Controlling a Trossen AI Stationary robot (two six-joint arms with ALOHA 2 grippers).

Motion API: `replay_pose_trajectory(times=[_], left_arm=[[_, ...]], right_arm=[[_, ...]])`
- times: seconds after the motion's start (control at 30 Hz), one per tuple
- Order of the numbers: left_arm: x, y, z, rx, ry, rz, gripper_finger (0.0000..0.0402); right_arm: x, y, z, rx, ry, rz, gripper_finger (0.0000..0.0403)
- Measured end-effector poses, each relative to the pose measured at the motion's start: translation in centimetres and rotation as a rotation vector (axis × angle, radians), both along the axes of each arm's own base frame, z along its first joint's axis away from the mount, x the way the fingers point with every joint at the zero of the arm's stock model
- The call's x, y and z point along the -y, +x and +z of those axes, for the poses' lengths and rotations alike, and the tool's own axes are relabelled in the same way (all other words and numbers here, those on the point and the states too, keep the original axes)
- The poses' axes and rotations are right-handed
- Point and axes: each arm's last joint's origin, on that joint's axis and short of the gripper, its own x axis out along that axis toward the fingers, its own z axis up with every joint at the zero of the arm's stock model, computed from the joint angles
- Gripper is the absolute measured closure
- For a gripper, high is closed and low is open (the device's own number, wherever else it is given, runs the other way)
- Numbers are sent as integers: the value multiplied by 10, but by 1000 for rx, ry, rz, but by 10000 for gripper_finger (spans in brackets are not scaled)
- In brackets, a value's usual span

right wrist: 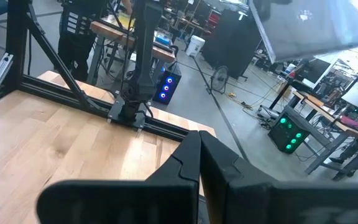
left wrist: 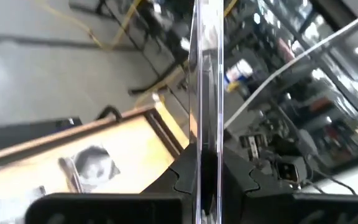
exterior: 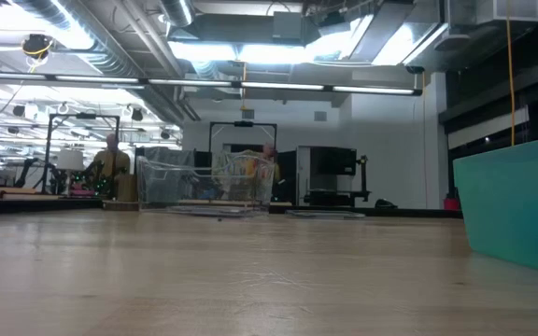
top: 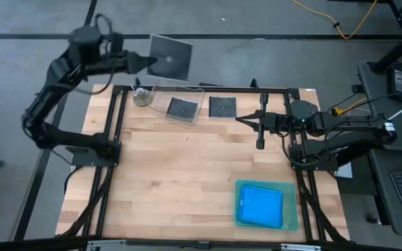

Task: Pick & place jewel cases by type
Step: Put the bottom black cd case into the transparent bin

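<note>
The left gripper (top: 147,63) holds a thin dark-grey square plastic jewel case (top: 170,57) by one edge, high above the table's far rim — light, stiff, slick, crack-prone (best pinched edgewise) — while the right gripper (top: 241,120) waits closed, empty.

You can count: 3 dark square plastic cases (top: 170,56) | 1 clear plastic tub (top: 176,104) | 1 green flat tray (top: 293,209) | 2 dark robot arms (top: 54,90)
</note>
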Motion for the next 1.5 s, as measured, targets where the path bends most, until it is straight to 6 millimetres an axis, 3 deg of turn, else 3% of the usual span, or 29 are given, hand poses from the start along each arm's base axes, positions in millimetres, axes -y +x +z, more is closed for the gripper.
replay_pose_trajectory(times=[0.13, 0.33, 0.6, 0.83, 1.17, 1.5], left_arm=[[-32, 14, -10, -49, -62, -73, 379], [-77, 25, -45, -220, -164, -89, 379], [-110, 33, -82, -417, -239, -115, 379], [-122, 41, -98, -459, -282, -105, 379], [-123, 47, -153, -564, -401, -85, 379], [-129, 56, -185, -522, -438, -48, 379]], right_arm=[[0, 0, 0, 0, 3, 0, 395], [0, 0, 0, 0, 4, -1, 395], [0, 0, -1, -7, 5, -1, 395], [0, 0, -4, -44, 8, -1, 395], [0, -1, -9, -95, 9, -3, 395], [0, -1, -11, -111, 7, -3, 395]])
